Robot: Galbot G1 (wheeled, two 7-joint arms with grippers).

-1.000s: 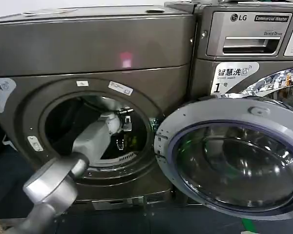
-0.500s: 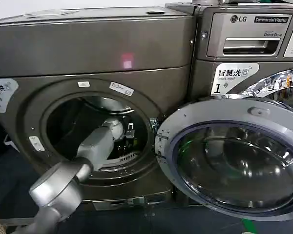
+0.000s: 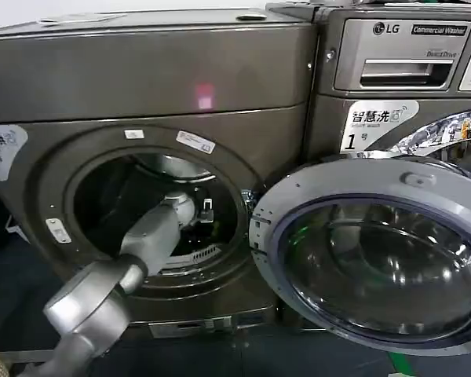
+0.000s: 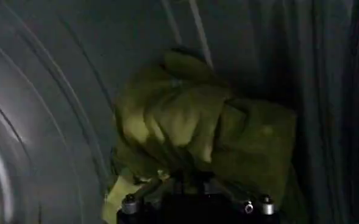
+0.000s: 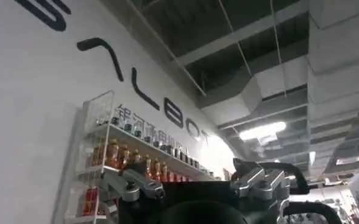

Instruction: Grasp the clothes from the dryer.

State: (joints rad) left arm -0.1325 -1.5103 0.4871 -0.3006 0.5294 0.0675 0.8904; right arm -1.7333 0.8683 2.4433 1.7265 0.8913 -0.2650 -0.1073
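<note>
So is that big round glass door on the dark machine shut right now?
No, the dryer has its door swung wide open, and the left arm reaches into the drum.

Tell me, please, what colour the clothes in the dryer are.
Yellow-green clothes, best seen in the left wrist view.

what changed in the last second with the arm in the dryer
The left arm's hand dipped slightly lower inside the dryer drum, then held nearly steady for the last half second. In the left wrist view it sits right at the yellow-green clothes. The open glass door and the LG machine stayed as they were.
</note>
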